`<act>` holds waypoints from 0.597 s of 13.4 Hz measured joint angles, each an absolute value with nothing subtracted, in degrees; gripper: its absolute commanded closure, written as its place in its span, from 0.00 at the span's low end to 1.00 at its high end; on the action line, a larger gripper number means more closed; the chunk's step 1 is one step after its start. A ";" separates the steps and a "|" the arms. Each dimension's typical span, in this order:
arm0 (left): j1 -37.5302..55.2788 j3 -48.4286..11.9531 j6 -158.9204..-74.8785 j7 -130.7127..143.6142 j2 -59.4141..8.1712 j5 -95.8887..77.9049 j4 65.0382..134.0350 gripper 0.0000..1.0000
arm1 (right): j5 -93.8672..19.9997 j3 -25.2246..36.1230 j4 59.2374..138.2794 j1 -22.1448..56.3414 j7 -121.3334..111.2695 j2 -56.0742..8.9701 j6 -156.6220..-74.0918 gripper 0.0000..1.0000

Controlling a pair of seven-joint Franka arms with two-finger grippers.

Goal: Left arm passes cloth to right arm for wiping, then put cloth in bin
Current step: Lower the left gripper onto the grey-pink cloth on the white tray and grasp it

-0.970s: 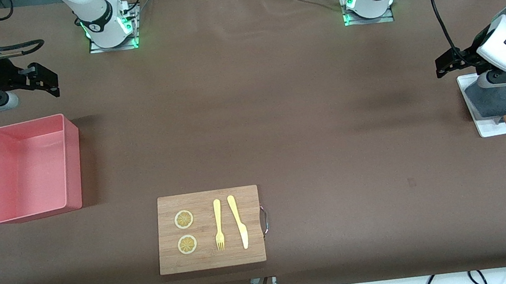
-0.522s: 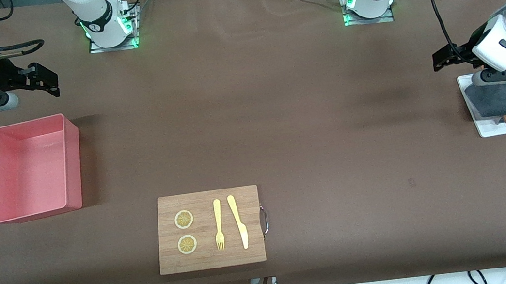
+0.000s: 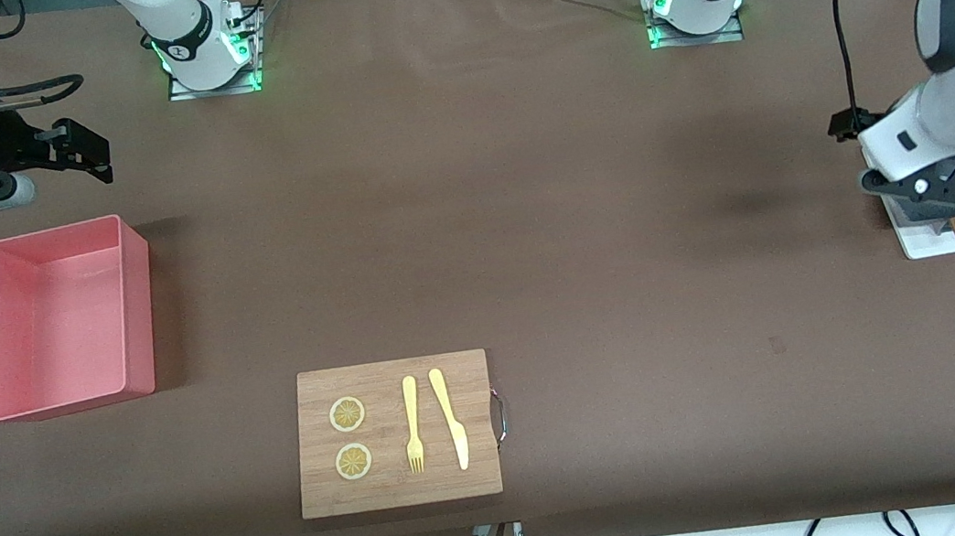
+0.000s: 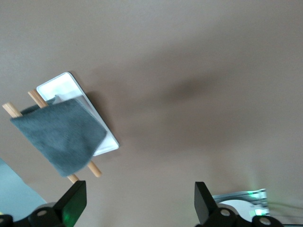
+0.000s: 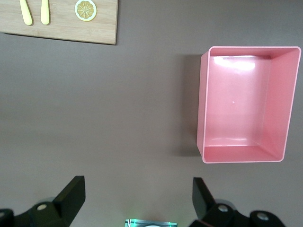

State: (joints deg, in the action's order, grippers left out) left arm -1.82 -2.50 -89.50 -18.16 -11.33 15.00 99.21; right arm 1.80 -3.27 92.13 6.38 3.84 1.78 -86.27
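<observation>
The brown bench (image 3: 525, 206) carries the cloth (image 4: 59, 135) on a white tray (image 4: 64, 85) at the left arm's end. The left gripper (image 4: 137, 201) hangs over it, jaws spread. Centre over the cloth, descend, pinch. The right gripper (image 5: 137, 196) waits by the bin (image 3: 59, 314), jaws spread.

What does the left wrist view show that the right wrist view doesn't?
Only the left wrist view: the grey cloth lying on the white tray with wooden sticks under it, beyond the open left end effector. Only the right wrist view: the pink bin, a corner of the cutting board, the open right end effector. Both: the brown table.
</observation>
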 measured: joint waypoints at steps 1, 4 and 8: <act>-2.99 -2.39 -92.01 -20.72 -13.24 16.00 99.57 0.00 | 1.79 -3.27 92.11 6.38 3.84 1.77 -86.27 0.00; -9.17 -2.15 -102.65 -32.84 -18.75 18.00 102.25 0.00 | 1.78 -3.27 92.07 6.40 3.91 1.75 -86.27 0.00; -14.55 -2.09 -115.57 -49.25 -24.13 22.76 104.36 0.00 | 1.78 -3.03 92.06 6.25 3.98 1.71 -86.27 0.00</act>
